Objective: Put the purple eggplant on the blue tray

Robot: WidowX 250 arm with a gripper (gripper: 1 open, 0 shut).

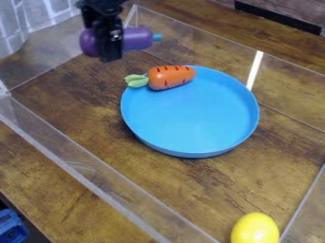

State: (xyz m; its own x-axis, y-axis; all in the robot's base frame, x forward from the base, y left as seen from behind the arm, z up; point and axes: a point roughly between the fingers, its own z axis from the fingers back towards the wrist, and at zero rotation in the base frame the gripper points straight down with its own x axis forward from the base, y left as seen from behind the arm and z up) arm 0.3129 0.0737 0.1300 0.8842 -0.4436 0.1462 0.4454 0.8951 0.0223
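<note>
No writing legible; purple eggplant (114,40) gripped.

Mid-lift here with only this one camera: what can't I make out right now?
- Fingers: motion blur and the purple eggplant hide where the pads meet it.
- Arm above the gripper: cut off by the top edge.
- Eggplant's middle: covered by the gripper.
- Yellow object: clipped by the bottom edge, so its identity is unclear.
- Carrot: the side that rests on the blue tray is hidden.
</note>
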